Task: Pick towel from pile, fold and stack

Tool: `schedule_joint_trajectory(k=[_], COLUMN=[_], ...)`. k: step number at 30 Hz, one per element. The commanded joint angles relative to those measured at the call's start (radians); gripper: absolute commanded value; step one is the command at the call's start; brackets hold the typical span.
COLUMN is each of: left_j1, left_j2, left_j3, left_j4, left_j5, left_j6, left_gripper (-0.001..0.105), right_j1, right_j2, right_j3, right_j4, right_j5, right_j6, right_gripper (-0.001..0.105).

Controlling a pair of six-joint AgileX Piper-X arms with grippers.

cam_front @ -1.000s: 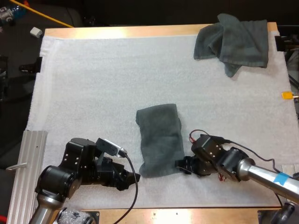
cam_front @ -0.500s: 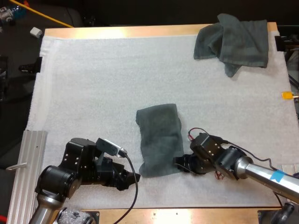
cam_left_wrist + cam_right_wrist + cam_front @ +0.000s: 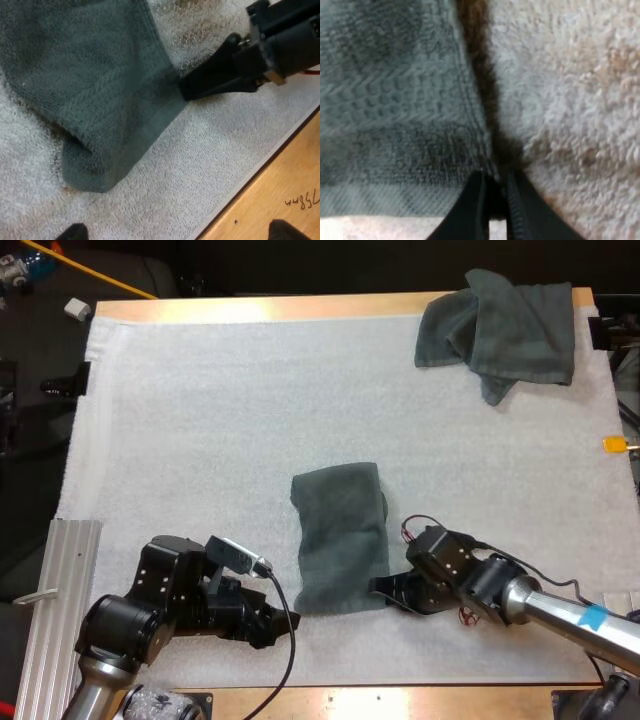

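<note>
My right gripper is pinched on the right hem of the folded towel, close to its near corner, fingers almost together. That towel lies flat on the mat, middle near side. My left gripper hangs just left of it, fingers apart, touching nothing. The crumpled towel sits at the mat's far right corner.

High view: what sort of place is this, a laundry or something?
Probably a robotics test bench, not a laundry: a left arm and a right arm reach over a white mat on a wooden table, with a folded towel and a crumpled towel.
</note>
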Motion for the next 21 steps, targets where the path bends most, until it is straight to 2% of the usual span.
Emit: schedule_joint_trajectory(k=[1,3,8,13,21], left_j1=[-0.002,-0.005,-0.004,-0.003,-0.02], left_j2=[-0.002,-0.001,0.0,0.033,0.163], left_j3=[-0.004,-0.001,0.003,0.004,0.003], left_j4=[0.004,-0.005,-0.028,-0.059,-0.117], left_j5=[0.007,0.006,0.004,0.009,0.017], left_j6=[0.011,0.004,0.009,0.014,0.014], left_gripper=[0.068,0.068,0.068,0.068,0.068], right_j1=[-0.004,0.001,-0.001,-0.002,-0.004], right_j2=[-0.065,-0.069,-0.173,-0.237,-0.268], right_j3=[0.005,0.001,0.0,0.0,0.0], right_j4=[0.053,0.046,0.191,0.307,0.353], right_j5=[0.016,0.03,0.13,0.184,0.207], right_j6=[-0.032,-0.022,-0.063,-0.099,-0.106], right_gripper=[0.0,0.0,0.0,0.0,0.0])
